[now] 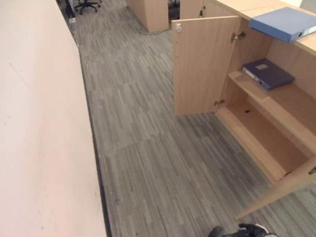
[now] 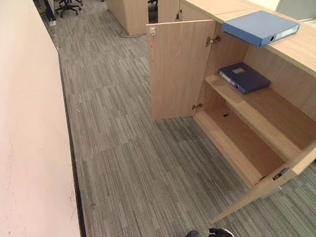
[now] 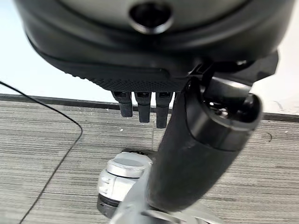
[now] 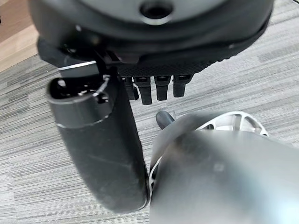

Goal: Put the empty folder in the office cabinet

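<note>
An open office cabinet [image 1: 273,134] fills the right of the frame, both doors swung wide. A light blue folder [image 1: 286,23] lies on its top at upper right; a darker folder [image 1: 266,73] rests on the upper shelf. The left hand [image 3: 140,109] and right hand [image 4: 156,88] hang empty, fingers relaxed. The reaching step seems not yet begun; next, a hand must reach up for the light blue folder.

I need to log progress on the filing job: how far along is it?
Done: cabinet doors stand open, and a dark blue folder lies on its shelf. Both hands, left hand and right hand, hang open and hold nothing. A light blue folder lies on the cabinet top.
</note>
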